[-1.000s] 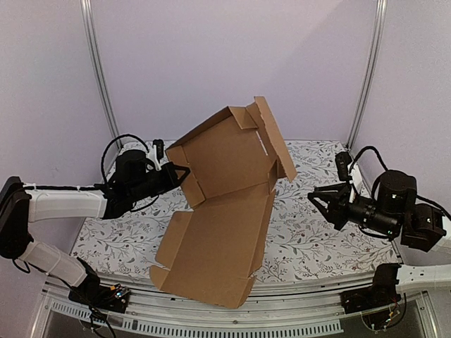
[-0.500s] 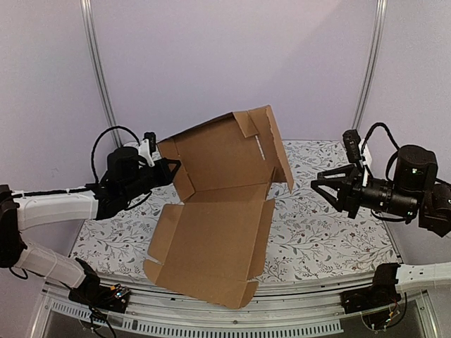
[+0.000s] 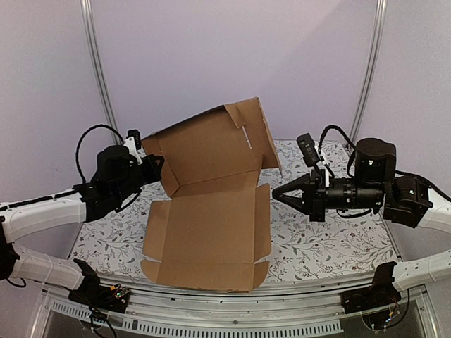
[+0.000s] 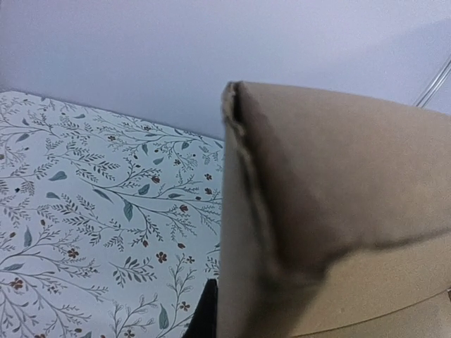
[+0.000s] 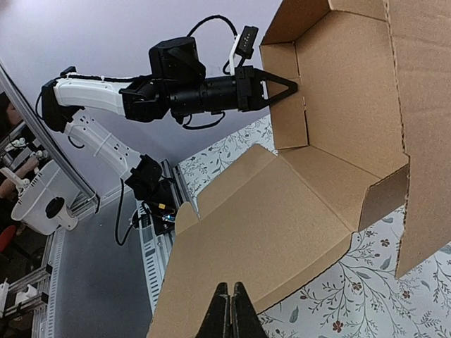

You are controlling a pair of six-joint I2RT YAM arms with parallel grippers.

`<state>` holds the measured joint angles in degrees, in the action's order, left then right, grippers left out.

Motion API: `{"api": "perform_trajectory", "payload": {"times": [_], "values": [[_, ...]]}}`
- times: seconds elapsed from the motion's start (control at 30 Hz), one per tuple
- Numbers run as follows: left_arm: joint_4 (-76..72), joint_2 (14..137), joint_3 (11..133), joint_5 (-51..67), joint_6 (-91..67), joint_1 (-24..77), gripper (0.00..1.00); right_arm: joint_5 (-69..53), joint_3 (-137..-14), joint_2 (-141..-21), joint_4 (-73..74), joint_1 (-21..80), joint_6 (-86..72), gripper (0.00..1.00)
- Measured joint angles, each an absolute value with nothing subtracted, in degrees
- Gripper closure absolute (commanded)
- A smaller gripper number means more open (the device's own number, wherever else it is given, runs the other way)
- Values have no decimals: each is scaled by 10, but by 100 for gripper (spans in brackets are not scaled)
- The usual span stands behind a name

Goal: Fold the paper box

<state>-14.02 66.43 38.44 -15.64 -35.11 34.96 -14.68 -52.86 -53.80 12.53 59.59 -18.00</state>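
The box [image 3: 208, 232] is hanging open over the front edge of the table [image 3: 331, 239], its lid panel standing up toward the back edge. The right gripper [image 3: 276, 193] is hovering just off the box's right side, jaws closed on nothing. The left gripper [image 3: 156, 163] is pinching the raised lid's left flap, jaws tight on it.

Soft, even light fills all three views, bright without glare. Shadows are faint, and the inner faces of the raised flaps of the cardboard box [image 3: 204, 239] look only a shade darker than the panel hanging over the counter [image 3: 331, 243]. In the left wrist view the cardboard sits so close to the lens that its edge is soft and fuzzy, though the flowered counter behind it is fairly sharp. The right wrist view is crisp but tilted, with the right hand [image 5: 231, 310] a dark, slightly blurred shape at the bottom edge.
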Motion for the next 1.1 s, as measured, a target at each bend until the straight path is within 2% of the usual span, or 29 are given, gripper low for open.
{"api": "perform_trajectory", "payload": {"times": [0.2, 0.4, 1.1], "values": [[-124, 656, 384, -152, -357, 350, 100, -150, -527, -597, 98, 596, -193, 100], [-121, 656, 375, -136, -370, 349, 100, -132, -493, -601, 91, 596, -196, 100], [-188, 718, 375, 59, -440, 304, 100, -28, -385, -500, 102, 596, -205, 97]]}}
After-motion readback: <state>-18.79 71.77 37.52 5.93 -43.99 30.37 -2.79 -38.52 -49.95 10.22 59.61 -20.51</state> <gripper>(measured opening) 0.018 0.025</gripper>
